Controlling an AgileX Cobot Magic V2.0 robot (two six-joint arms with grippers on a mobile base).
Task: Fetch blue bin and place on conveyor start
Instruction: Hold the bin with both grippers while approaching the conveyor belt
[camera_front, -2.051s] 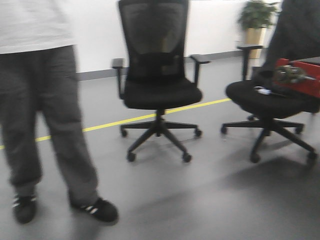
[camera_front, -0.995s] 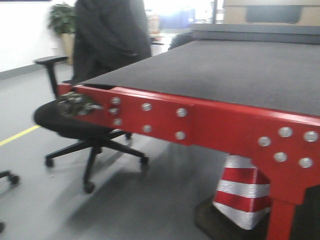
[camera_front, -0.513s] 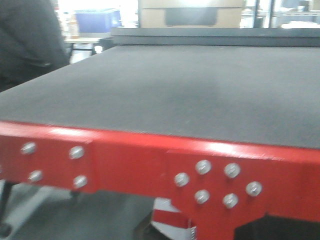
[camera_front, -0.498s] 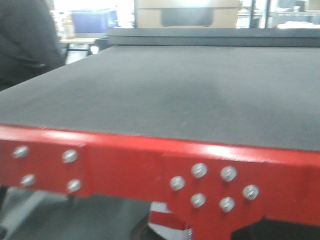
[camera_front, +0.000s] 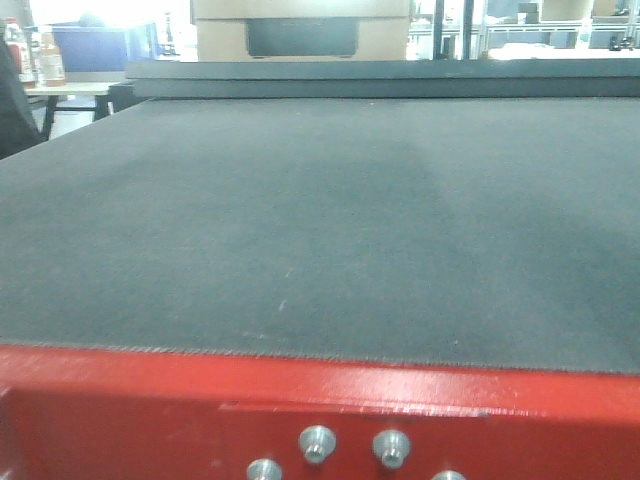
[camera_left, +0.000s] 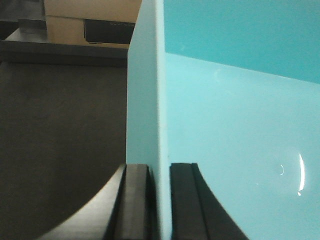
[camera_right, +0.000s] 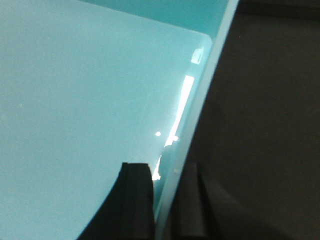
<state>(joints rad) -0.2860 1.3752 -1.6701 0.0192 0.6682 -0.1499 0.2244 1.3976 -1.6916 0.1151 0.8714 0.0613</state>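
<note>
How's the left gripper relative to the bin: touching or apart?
Touching. Left wrist view: the left gripper's black pads clamp the bin wall from both sides, no gap.

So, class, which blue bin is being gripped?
The light turquoise bin, its walls pinched by the left hand and right hand; the darker blue bin sits far beyond the belt.

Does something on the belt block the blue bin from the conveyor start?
Nothing visible does: the conveyor start lies bare behind its red frame. The left gripper and right gripper clamp the blue bin by its walls.
</note>
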